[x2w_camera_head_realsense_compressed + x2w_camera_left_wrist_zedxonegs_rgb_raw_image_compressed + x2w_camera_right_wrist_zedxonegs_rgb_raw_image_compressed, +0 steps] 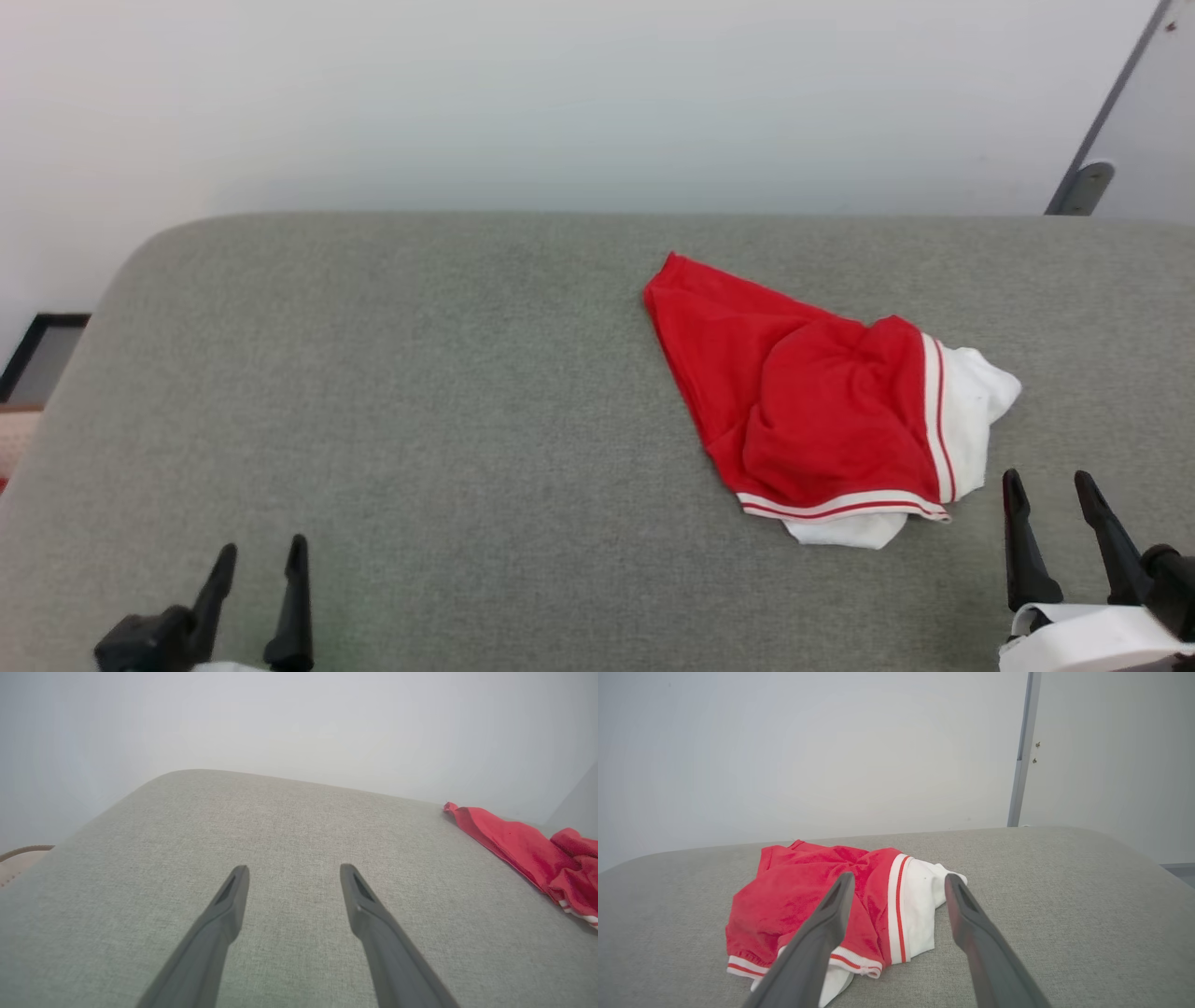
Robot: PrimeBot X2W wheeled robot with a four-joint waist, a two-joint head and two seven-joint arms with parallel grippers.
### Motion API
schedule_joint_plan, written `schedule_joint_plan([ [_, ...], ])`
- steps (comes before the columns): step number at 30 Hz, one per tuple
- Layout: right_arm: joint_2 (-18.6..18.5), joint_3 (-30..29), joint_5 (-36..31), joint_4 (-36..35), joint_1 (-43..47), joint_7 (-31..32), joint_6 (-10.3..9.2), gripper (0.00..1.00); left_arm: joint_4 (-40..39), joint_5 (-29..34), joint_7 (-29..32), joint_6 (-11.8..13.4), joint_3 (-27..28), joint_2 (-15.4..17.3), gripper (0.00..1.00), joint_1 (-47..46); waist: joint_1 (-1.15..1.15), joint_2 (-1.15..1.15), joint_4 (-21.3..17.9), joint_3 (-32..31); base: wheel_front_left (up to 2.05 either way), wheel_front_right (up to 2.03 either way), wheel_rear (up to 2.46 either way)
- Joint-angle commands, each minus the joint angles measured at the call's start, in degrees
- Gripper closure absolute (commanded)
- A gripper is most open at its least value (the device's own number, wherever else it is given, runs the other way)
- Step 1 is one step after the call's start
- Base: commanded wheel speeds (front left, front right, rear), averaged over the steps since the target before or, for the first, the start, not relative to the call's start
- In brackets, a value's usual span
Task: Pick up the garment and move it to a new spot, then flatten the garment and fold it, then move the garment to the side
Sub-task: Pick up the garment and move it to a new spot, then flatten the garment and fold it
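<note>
The garment [812, 401] is bright red knit with a white panel and white-and-red striped trim. It lies crumpled on the grey cushioned surface [420, 392], right of centre. Its red edge [523, 844] shows at the right of the left wrist view. In the right wrist view the garment [822, 900] lies just beyond the fingertips. My right gripper [1050, 490] stands open near the front right, just right of the garment's white part, apart from it. My left gripper [261, 555] is open at the front left, far from the garment, over bare cushion [289, 826].
A pale wall rises behind the cushioned surface. A grey door frame [1106, 121] stands at the back right. The surface's rounded left edge [84, 327] drops toward a dark-framed object [37, 359] on the floor. Bare cushion spreads left of the garment.
</note>
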Motion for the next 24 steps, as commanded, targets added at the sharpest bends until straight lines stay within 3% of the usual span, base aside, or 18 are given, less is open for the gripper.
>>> schedule_joint_plan([
  [1,0.0,-0.2,0.2,-0.2,0.9,0.0,-0.07,0.0,-1.1,1.5,0.0,-0.3,1.4,-0.6,0.0,1.1,0.0,0.0,-1.1,-1.1,0.0,0.0,0.0],
  [9,0.4,-0.3,-0.1,-2.4,0.4,0.0,-0.07,0.0,-6.7,9.2,0.0,-2.8,6.8,-4.3,0.0,4.3,0.0,0.0,-1.7,-1.3,0.0,0.0,0.0],
  [24,1.1,0.5,-0.6,-2.5,0.3,0.0,-0.07,0.0,-7.1,13.1,0.0,-4.2,8.6,-7.5,0.0,3.8,0.0,0.0,-1.6,-1.3,0.0,0.0,0.0],
])
